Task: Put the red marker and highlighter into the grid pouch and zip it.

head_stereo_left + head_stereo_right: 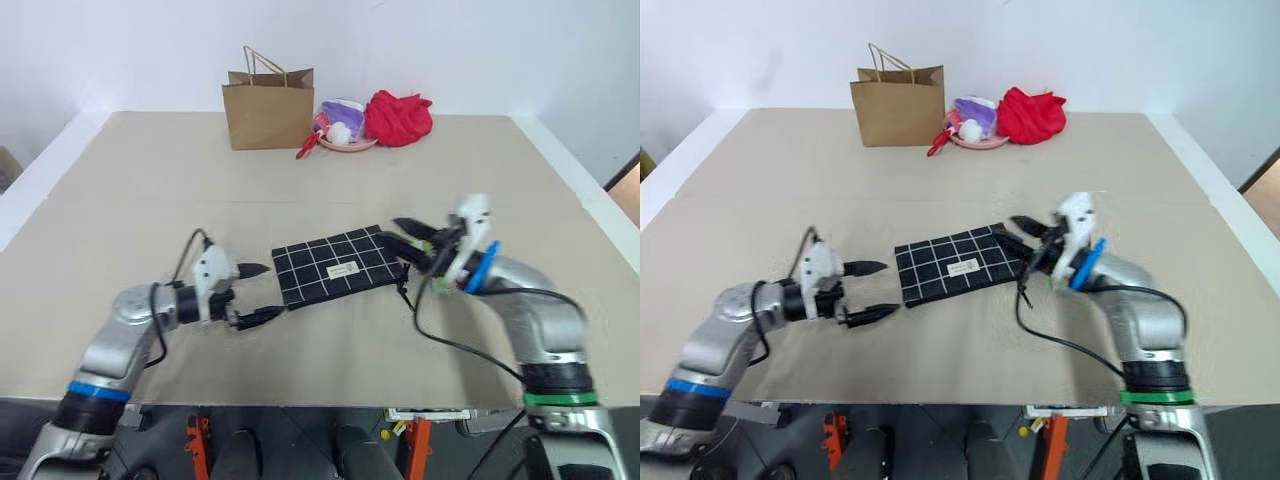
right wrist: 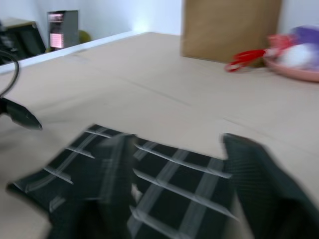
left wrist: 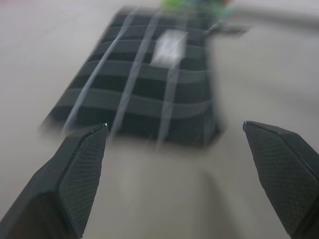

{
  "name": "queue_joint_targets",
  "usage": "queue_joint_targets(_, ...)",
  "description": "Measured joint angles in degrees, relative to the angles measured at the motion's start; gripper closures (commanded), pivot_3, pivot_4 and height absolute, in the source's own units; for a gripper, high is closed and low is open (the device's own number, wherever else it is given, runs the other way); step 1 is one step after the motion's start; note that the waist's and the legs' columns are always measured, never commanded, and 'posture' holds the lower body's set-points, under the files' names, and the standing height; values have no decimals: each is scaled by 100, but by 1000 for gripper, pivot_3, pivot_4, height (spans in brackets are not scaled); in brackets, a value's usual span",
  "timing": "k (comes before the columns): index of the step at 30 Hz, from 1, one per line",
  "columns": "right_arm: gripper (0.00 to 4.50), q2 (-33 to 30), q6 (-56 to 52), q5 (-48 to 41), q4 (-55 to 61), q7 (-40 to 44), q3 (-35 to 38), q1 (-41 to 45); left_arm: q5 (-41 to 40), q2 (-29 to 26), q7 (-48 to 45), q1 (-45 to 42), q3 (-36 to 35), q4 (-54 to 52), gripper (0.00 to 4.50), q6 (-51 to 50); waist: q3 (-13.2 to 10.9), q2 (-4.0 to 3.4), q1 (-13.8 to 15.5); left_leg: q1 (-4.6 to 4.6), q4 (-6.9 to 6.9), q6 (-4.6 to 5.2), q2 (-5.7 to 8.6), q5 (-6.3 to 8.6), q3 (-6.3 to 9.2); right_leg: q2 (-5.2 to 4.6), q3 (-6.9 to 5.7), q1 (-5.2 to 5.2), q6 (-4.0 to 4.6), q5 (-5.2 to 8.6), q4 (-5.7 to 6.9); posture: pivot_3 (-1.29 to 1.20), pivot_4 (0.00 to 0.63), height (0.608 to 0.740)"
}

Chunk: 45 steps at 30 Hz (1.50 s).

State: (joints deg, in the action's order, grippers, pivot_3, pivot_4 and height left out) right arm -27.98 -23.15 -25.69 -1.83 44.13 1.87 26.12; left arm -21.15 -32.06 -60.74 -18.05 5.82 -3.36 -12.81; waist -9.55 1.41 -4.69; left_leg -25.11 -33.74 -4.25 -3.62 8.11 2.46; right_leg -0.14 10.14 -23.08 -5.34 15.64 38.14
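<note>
The right end effector [image 1: 412,240] covers the grid pouch [image 1: 335,264] at its zipper end, and its own fingers [image 2: 259,184] smear into blur.

From head height we look forward and down across the table [image 1: 120,200], while both wrist cameras sit low and close, sharing the grid pouch [image 1: 338,264] from opposite ends.

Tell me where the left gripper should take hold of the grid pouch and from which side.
Grip the grid pouch at its near short edge, the end facing the left gripper, coming in low and level along the table. The pouch lies flat, so only a thin edge offers itself; the open fingers are just short of that end, while the right gripper is at the far end.
</note>
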Motion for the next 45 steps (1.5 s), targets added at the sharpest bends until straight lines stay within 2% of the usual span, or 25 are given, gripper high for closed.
queue_joint_targets(1, 3658, 27, 49, 68, -98, -37, -18, -29, 16, 0, -27, 1, 28, 21, 0, 1, -1, -1, 19, -6, 1, 0, 1, 1, 1, -1, -1, -3, 5, -1, 0, 0, 150, 740)
queue_joint_targets(2, 4303, 53, 178, 200, -253, -76, -37, -71, 47, -1, -63, 1, 48, 57, 0, 13, -1, -1, 33, -7, 2, 2, 1, 3, 5, -2, -6, -2, 17, -4, 0, 0, 150, 740)
queue_joint_targets(3, 4472, 88, 278, 313, -367, -98, -54, -114, 73, 1, -82, 1, 64, 70, 0, 28, -1, -1, 37, -8, 4, 1, 1, 5, 9, -2, -11, -3, 23, -1, 0, 0, 150, 740)
queue_joint_targets(8, 4472, 228, 689, 707, -730, -258, -172, -386, 94, 33, -102, 1, 113, 69, 0, 54, -2, -3, 35, -6, 9, 5, 0, 7, 32, -1, -38, -2, 39, 6, 10, 0, 150, 740)
queue_joint_targets(13, 4472, 286, 910, 871, -822, -343, -169, -395, 278, -95, -251, 11, 121, 79, 0, 380, -2, -3, 17, 2, 6, 6, -1, 0, 38, -1, -47, 5, 20, 11, 10, 0, 150, 740)
queue_joint_targets(20, 4472, 362, 1045, 1018, -906, -448, -168, -375, 1134, -227, -340, -29, 352, 713, 0, 1897, -2, -4, 20, 4, 4, 7, 0, -10, 40, -2, -49, 10, 18, 6, 10, 0, 150, 740)
queue_joint_targets(24, 4472, 393, 1057, 1021, -904, -442, -165, -374, 1626, 7, -64, -342, 484, 1279, 0, 2870, -2, -4, 24, 3, 4, 7, 0, -10, 43, -1, -51, 11, 16, 5, 10, 0, 150, 740)
queue_joint_targets(41, 4472, 458, 1089, 1019, -498, -520, -154, -460, 2354, 513, 250, -1499, 954, 3193, 0, 5062, 2, -10, 23, 3, 5, 14, 3, -17, 73, 1, -74, 28, 15, 7, 11, 0, 150, 740)
queue_joint_targets(43, 4500, 462, 1087, 1017, -425, -524, -155, -511, 2363, 603, 273, -1619, 976, 3443, 565, 5193, 3, -12, 23, 3, 5, 15, 4, -20, 75, 1, -75, 29, 13, 4, 11, 0, 150, 740)
queue_joint_targets(45, 4500, 471, 1081, 1017, -384, -527, -158, -526, 2396, 660, 253, -1713, 1060, 3674, 1375, 5323, 3, -12, 23, 3, 5, 15, 4, -22, 76, 1, -76, 29, 13, 1, 11, 0, 150, 740)
